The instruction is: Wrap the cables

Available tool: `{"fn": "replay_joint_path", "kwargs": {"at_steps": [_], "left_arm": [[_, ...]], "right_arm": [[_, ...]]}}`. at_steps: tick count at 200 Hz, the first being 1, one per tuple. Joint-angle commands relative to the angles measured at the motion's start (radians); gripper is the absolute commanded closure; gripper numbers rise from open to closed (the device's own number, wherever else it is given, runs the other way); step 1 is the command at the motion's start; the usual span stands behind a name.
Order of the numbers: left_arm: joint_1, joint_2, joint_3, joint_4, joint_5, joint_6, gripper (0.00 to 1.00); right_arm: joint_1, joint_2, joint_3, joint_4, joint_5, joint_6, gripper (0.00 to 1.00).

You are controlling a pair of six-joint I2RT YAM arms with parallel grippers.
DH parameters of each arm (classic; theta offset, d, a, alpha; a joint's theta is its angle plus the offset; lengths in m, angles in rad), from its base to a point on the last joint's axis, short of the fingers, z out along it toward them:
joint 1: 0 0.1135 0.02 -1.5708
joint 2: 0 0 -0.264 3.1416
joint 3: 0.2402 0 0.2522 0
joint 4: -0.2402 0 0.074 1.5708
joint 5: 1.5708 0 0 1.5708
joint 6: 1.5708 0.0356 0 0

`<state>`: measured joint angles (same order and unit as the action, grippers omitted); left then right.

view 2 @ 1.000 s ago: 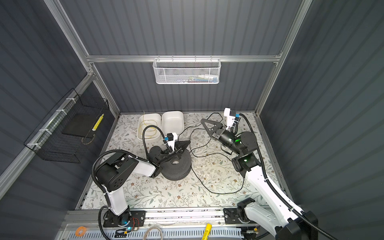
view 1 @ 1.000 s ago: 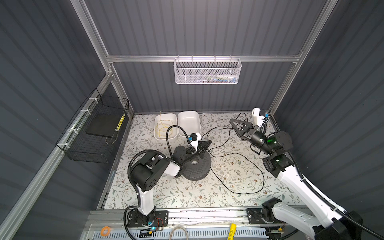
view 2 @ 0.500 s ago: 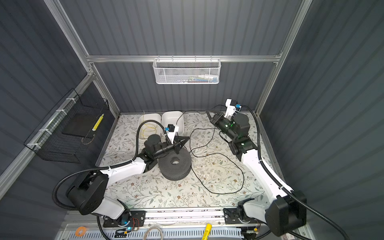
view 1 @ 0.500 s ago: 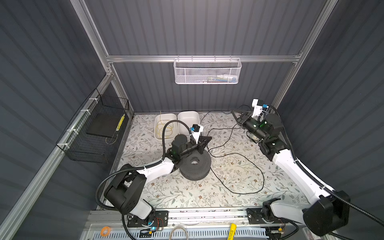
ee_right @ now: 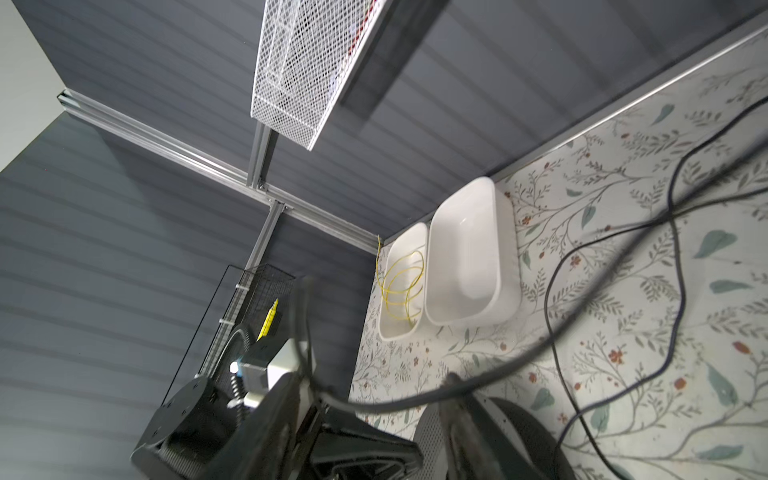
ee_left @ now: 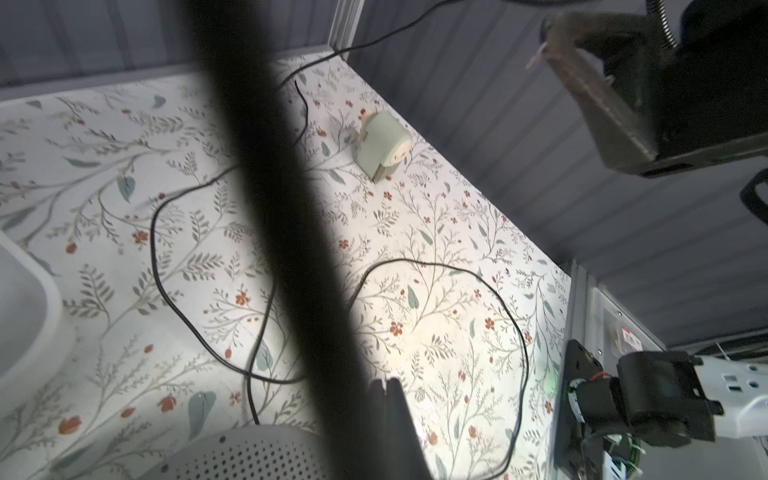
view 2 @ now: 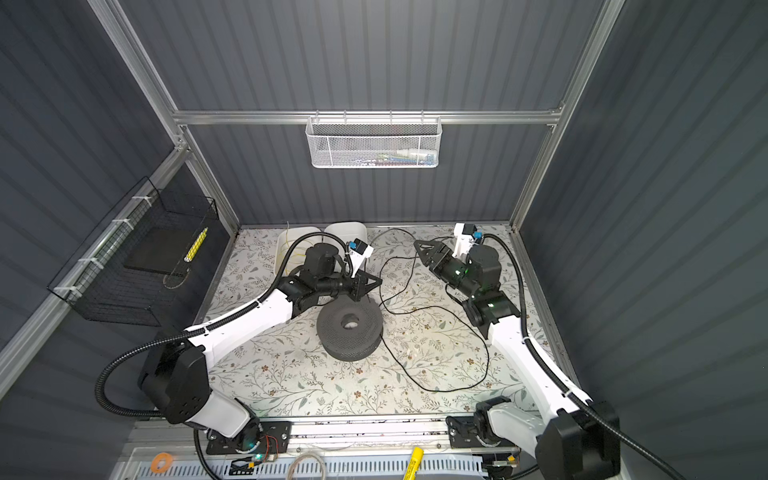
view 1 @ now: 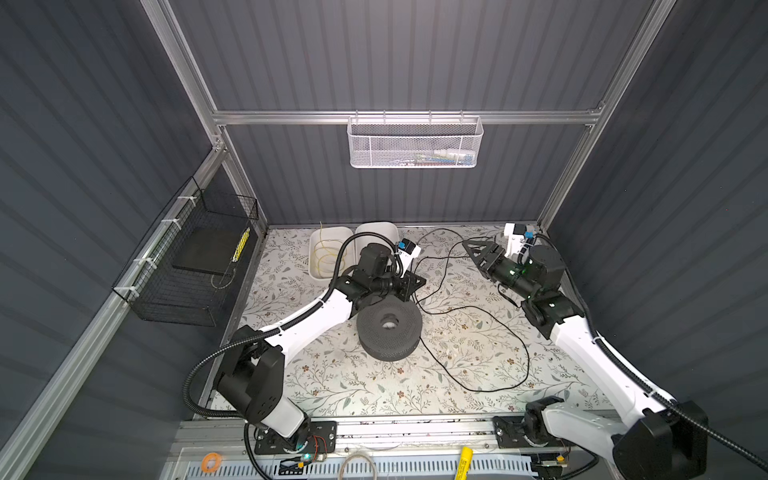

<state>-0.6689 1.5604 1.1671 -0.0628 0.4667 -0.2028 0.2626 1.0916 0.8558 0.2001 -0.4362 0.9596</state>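
- Currently, your left gripper (view 1: 419, 282) has its fingers (ee_left: 386, 399) pressed together on the black cord (ee_left: 153, 249), just beyond the perforated dark spool (view 1: 374, 338), on its back-wall side.
- Your right gripper (view 1: 471, 248) hangs near the back right corner. Its jaws stand open and hold nothing, but you cannot tell from these views exactly how far apart they are, or whether they touch anything.
- Cord location: loose loops lie on the floral tabletop (view 1: 332, 386) between the spool and the right arm. One strand passes close in front of the right wrist camera.
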Motion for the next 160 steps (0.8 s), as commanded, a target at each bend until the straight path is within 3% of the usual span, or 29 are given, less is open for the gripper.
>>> {"fn": "replay_joint_path", "kwargs": {"at_steps": [1,20,47,71,119,160], "left_arm": [[-0.006,-0.024,0.025,-0.029,0.084,0.010,1.00],[-0.006,-0.041,0.015,-0.024,0.100,0.017,1.00],[-0.006,-0.038,0.022,-0.034,0.087,0.024,1.00],[-0.005,-0.010,0.049,-0.038,0.100,0.018,1.00],[-0.006,-0.002,0.061,-0.026,0.045,0.036,1.00],[-0.006,-0.016,0.032,-0.006,0.002,0.051,1.00]], "right_arm": [[0.000,-0.043,-0.010,-0.086,-0.032,-0.068,0.39],[-0.040,-0.046,-0.009,-0.133,0.014,-0.076,0.32],[-0.090,0.000,-0.013,-0.051,-0.096,-0.002,0.32],[-0.014,0.058,-0.013,0.050,-0.165,0.077,0.36],[0.142,0.090,-0.064,0.218,-0.109,0.242,0.39],[0.167,0.099,-0.045,0.209,-0.072,0.223,0.40]]}}
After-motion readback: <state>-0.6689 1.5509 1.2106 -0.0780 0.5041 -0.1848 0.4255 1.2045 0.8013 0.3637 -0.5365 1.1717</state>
